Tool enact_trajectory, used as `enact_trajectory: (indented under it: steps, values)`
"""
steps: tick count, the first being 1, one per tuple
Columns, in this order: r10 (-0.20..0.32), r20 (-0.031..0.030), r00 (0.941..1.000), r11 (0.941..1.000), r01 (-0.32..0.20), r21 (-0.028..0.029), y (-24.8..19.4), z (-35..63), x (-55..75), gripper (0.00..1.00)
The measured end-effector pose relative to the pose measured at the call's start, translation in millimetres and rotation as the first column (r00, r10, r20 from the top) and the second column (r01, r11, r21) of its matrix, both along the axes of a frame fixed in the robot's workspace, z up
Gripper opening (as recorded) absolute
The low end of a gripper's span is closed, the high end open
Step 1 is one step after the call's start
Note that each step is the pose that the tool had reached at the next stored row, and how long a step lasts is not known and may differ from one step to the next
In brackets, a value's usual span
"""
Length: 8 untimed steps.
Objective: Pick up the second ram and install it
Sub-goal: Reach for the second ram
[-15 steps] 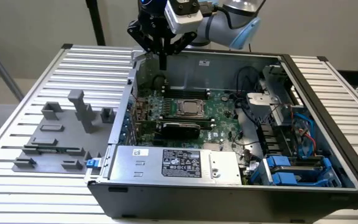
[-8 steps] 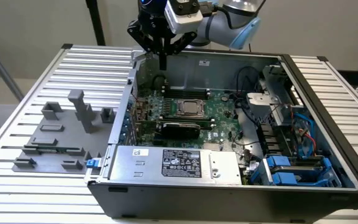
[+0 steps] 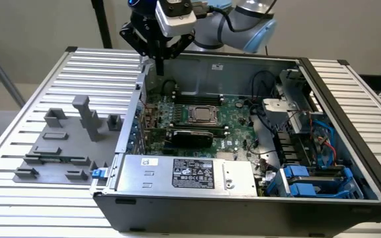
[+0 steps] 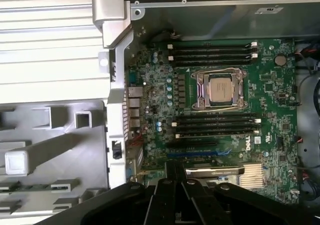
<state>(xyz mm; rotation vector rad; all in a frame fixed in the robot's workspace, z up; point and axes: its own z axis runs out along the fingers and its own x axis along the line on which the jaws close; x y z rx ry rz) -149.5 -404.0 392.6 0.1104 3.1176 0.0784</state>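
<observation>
While the closed, empty gripper (image 3: pixel 158 68) hangs over a corner of the case (image 3: pixel 243 215), the ram (image 3: pixel 53 159) stands on edge in the fixture (image 3: pixel 78 148), far toward the exterior view's left.

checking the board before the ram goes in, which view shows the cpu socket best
The wrist view. It looks straight down on the CPU socket, so the silver lid and metal frame are unobstructed, with memory slots on either side. The exterior view shows the same socket at a slant and from farther off.
</observation>
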Motion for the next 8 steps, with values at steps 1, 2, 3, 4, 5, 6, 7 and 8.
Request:
enact_trajectory:
  steps: [1,2,3,4,5,6,7,8]
  values:
    - [0.0,0.0001,1.0,1.0,0.0,-0.0001,-0.8,0.0,-4.5,0.11]
    - [0.0,0.0003,1.0,1.0,0.0,0.0,-1.7,0.0,-9.0,0.11]
    - [0.0,0.0004,1.0,1.0,0.0,0.0,-2.6,0.0,-13.9,0.11]
    - [0.0,0.0006,1.0,1.0,0.0,0.0,-3.5,0.0,-18.4,0.11]
    - [0.0,0.0008,1.0,1.0,0.0,0.0,-4.3,0.0,-22.9,0.11]
    - [0.0,0.0009,1.0,1.0,0.0,0.0,-5.2,-0.1,-27.5,0.11]
    - [0.0,0.001,1.0,1.0,0.0,0.0001,-6.0,-0.2,-32.0,0.11]
    - [0.0,0.0011,1.0,1.0,0.0,0.0,-6.9,-0.2,-36.5,0.11]
